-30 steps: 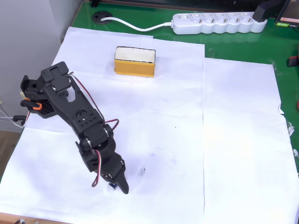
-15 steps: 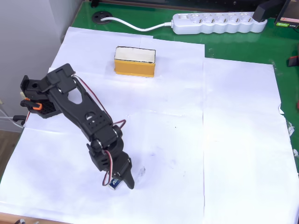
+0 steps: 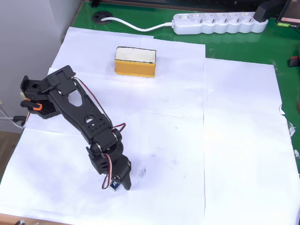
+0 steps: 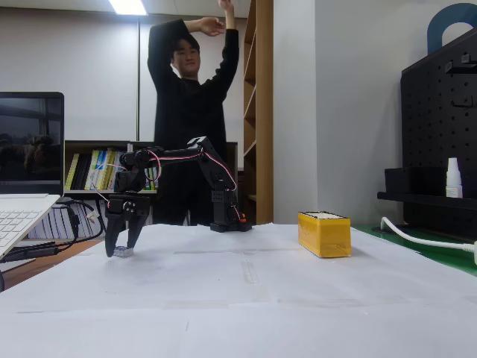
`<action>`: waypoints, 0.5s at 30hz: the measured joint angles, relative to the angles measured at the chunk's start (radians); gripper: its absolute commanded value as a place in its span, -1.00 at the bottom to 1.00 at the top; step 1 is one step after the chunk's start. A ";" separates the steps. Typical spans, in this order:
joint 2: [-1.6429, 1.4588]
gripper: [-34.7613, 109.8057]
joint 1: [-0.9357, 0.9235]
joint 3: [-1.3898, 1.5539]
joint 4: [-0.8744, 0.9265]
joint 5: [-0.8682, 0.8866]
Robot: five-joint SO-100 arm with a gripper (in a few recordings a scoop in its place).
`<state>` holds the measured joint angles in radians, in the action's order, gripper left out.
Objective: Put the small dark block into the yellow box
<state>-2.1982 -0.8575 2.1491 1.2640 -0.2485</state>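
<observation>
Gripper (image 3: 118, 183) has dipped slightly since half a second ago, jaws still open around small dark block (image 3: 114, 186) at paper level; yellow box (image 3: 135, 61) well apart beyond it. Grasp not yet made, lift pending.

The black arm reaches out from its base, upper link angled up, forearm folding over at the elbow and the wrist pointing straight down — gripper (image 3: 116, 185) right at the table surface in the overhead view. In the fixed view the gripper (image 4: 121, 249) hangs vertical, its two fingers a little apart, tips not yet closed around the small dark block (image 4: 123, 252) at the paper
</observation>
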 measured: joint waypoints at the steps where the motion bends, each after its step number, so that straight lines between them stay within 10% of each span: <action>1: 0.000 -0.35 -0.003 0.000 -0.003 0.000; 15: 0.008 -0.52 -0.018 -0.018 -0.061 0.035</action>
<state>-2.1905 -0.8759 2.1307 1.2026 -0.2132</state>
